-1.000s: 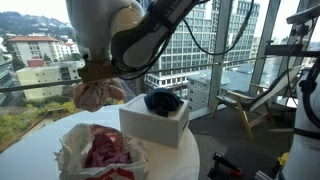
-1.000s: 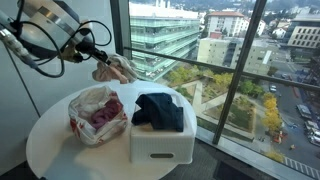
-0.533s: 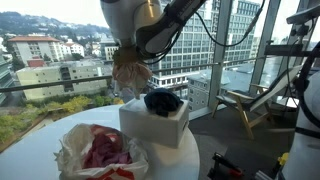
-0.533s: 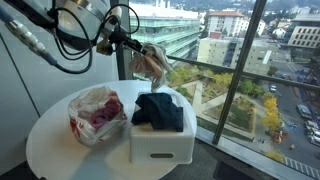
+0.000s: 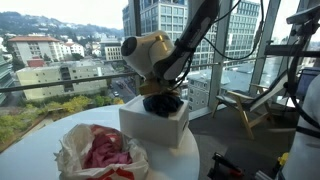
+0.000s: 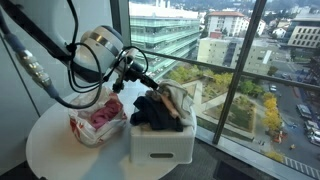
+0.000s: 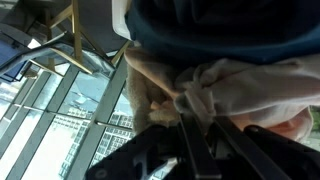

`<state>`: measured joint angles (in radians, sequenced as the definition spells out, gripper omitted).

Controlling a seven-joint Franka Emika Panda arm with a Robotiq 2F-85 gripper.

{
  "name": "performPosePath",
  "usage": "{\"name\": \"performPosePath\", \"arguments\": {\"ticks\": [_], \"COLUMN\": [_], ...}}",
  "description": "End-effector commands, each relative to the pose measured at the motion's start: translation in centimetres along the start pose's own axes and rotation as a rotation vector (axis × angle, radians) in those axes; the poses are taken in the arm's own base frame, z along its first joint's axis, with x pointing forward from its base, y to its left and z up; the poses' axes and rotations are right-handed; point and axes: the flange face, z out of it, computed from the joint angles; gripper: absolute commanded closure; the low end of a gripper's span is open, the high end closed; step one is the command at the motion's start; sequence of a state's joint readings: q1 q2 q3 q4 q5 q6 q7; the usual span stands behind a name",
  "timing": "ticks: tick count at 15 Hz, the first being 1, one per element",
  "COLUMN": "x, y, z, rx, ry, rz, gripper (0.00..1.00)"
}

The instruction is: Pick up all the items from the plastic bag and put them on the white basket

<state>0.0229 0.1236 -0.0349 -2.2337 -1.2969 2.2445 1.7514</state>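
Observation:
The white basket [image 5: 153, 127] [image 6: 162, 143] stands on the round table beside the plastic bag [image 5: 72, 150] [image 6: 82, 127], which holds pink and red cloth pieces [image 5: 106, 151] [image 6: 102, 113]. A dark navy cloth [image 5: 166, 103] [image 6: 153, 112] [image 7: 220, 25] lies on the basket. My gripper [image 5: 158, 89] [image 6: 152, 86] [image 7: 205, 125] is low over the basket, shut on a pale pink cloth [image 6: 175, 100] [image 7: 235, 82]. That cloth hangs at the basket's window side, against the dark one. In the wrist view the fingers pinch a bunched knot of it.
The round white table [image 5: 30, 150] [image 6: 55, 160] stands close to tall window panes [image 6: 230, 90]. A chair [image 5: 245, 105] sits beyond the table by the window. A black cable loops from the arm [image 6: 60, 60] above the bag.
The arm has carried the pale pink cloth from high beside the bag across to the basket and lowered it there. The gripper has stayed shut on it.

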Motion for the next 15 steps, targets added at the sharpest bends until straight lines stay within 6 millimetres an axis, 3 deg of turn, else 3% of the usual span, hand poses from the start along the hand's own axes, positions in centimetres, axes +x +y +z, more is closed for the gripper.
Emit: {"name": "performPosePath", "arguments": {"ticks": [1,4,6,8,9,12,15], "x": [-0.9,0.4,1.4,1.0,0.3,-4.2,-9.5], "y": [-0.3,-1.3,-2.1,-3.3,-4.0,-6.5,-8.8], "z": [-1.8,-6.4,-10.8,-14.8,-16.5,-20.4,-21.4], "rx": [0.011,0.088,0.165,0.275,0.343,0.486,0.585], "ry": [0.012,0.113,0.190,0.175,0.140,0.009,-0.130], "rz": [0.035,0.040,0.042,0.030,0.019,-0.026,-0.084], "gripper": [0.56,0.34,0.19,0.03,0.00,0.00,0.00]}}
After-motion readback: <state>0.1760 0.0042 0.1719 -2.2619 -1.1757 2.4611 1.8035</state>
